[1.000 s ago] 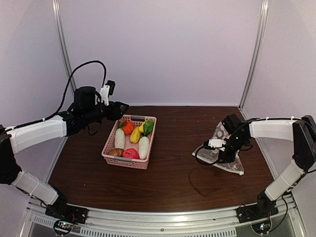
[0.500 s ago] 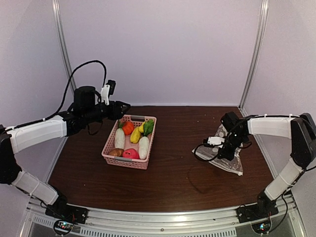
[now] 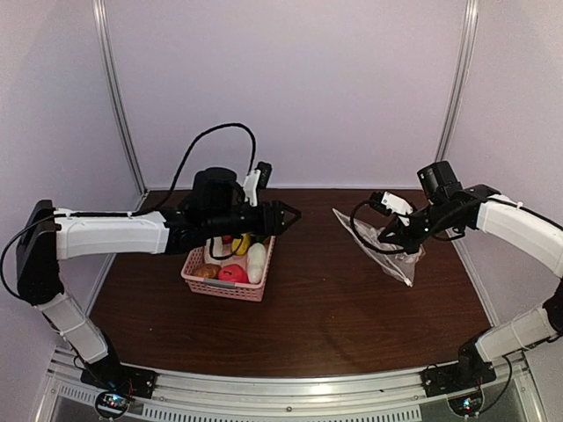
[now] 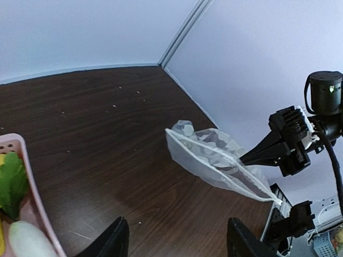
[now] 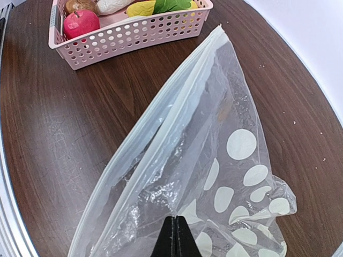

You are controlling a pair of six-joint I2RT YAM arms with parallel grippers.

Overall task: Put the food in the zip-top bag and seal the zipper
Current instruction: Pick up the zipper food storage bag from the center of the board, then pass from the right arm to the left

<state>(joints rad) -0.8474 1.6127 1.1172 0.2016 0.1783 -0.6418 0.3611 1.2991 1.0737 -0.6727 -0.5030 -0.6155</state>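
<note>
I am pinching the bag (image 5: 214, 150) with my right fingers (image 5: 174, 234), clenched on the plastic at its near end. From that grip its long axis is running away from my wrist toward the basket (image 5: 134, 35). The zipper (image 5: 161, 115) is lying along the bag's left edge in my right wrist view, a white strip pointing at the basket's corner. The dotted side is falling off to the right and crumpling at the bottom. From above, the bag (image 3: 387, 251) is slanting from its upper left tip down to its lower right tip. That view is not showing whether the lower tip is touching the worktop (image 3: 317, 316). I cannot tell whether the zipper is closed along its length.

My right arm is reaching in from the right side, elbow high, with the wrist angled down and left.

My left arm is stretching out level from the left, passing over the far end of the basket (image 3: 224, 288). My left fingers (image 3: 287, 216) are pointing right, toward the bag (image 4: 214, 160), and standing parted with nothing between them. They are well apart from the bag.

The food (image 3: 236, 264) is sitting in the basket: a red piece (image 5: 80, 22), white, yellow, green and brown ones. The bag is holding none of it.
</note>
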